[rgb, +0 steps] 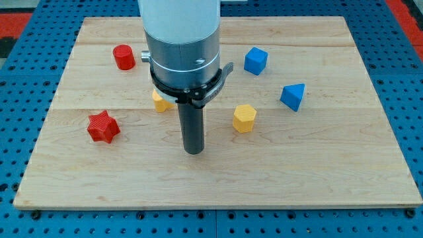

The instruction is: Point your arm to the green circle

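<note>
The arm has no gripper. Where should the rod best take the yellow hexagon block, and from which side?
It cannot be gripped, only pushed: my tip stands apart from the yellow hexagon, toward the view's lower left, so coming from there is probably shortest. Meet the middle of a flat side face, not an edge, or it may turn.

Under me lies a pale wooden worktop (pixel 317 178), evenly lit, its grain running left to right. Around it spreads a blue pegboard (pixel 410 112) with rows of holes, red at both far corners.
</note>
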{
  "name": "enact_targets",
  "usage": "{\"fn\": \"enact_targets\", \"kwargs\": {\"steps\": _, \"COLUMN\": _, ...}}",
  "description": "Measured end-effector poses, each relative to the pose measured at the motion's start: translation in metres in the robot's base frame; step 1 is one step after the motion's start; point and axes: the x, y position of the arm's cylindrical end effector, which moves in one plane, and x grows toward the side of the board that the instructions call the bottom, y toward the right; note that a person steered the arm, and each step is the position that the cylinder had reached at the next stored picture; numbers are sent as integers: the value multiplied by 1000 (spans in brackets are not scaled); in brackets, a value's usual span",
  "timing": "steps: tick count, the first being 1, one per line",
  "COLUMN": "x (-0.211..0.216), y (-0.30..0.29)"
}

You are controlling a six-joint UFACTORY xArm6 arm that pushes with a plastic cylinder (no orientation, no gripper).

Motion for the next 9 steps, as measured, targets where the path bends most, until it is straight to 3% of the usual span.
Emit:
{"fn": "enact_targets", "kwargs": {"steps": 2, "x": 3, "y": 6}}
{"fn": "enact_targets", "kwargs": {"steps": 4, "x": -82, "y": 22}}
{"fn": "enact_targets", "kwargs": {"steps": 9, "x": -108, "y": 22}}
